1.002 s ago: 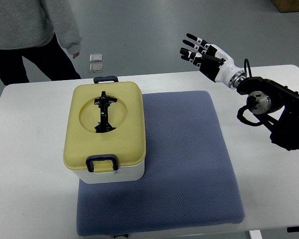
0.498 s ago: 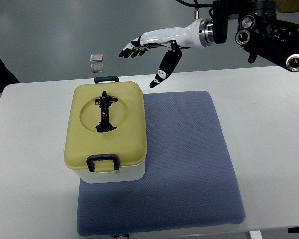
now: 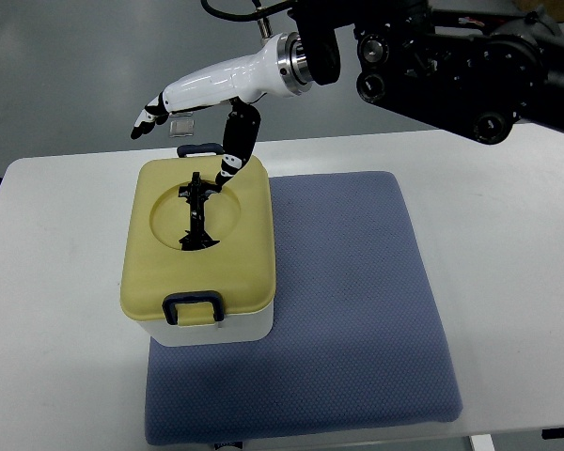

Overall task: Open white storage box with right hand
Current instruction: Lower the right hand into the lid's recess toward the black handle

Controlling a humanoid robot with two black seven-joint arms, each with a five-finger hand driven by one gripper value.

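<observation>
— Where does the white storage box sit?

— On the left part of a blue mat, its near end resting on the mat and its far end reaching past the mat's far edge onto the white bench. Its yellow lid is on. A dark latch shows at the near edge of the lid, another dark latch at the far edge, and a black folded handle lies in the round hollow on top.

— And the right hand?

— It hangs above the far end of the box, its arm coming in from the upper right. The fingers are spread and hold nothing. The thumb points down toward the far right part of the lid, its tip close to the handle; I cannot tell if it touches. The other fingertips reach leftward past the far left corner of the box.

— What differs from half a second ago?

— The hand has moved left and nearer; before that, it hovered beyond the far right of the box, over the bench's far edge. The box has not shifted.

— The surroundings?

— Beyond the bench lies a grey floor, with a small pale square object just behind the fingertips.
</observation>
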